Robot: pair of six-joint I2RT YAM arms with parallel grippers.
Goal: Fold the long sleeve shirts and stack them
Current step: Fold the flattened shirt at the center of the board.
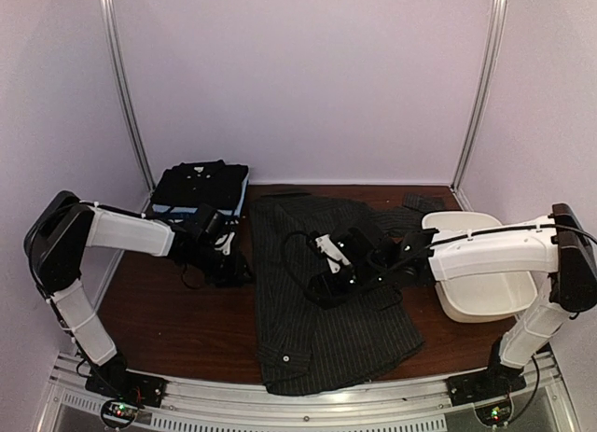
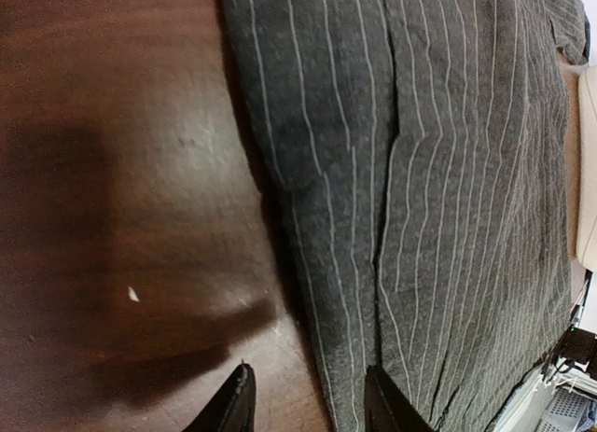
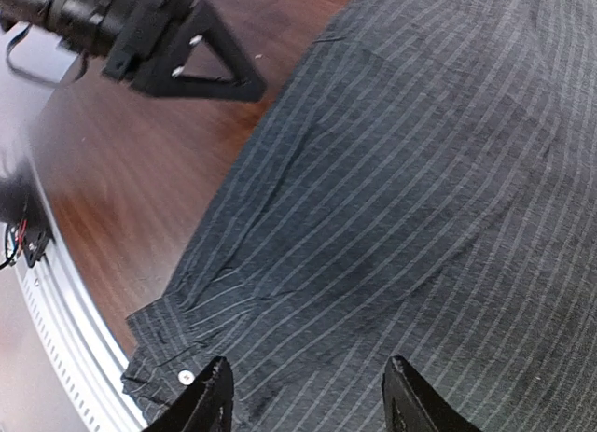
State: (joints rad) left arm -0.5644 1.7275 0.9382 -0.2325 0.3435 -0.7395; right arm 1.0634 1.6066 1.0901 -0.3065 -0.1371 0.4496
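Hovering with both claws parted and empty: left gripper (image 2: 308, 399) at the edge of the pinstriped shirt (image 1: 326, 311), right gripper (image 3: 308, 395) above its middle, cloth flat on the table (image 1: 168, 311). We should pinch that edge cleanly and fold squarely.

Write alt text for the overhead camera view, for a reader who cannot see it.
A dark pinstriped shirt lies spread on a brown table, with the right gripper over its middle and the left gripper at its left edge. A stack of folded shirts sits at the back left, and a white tub sits on the right.
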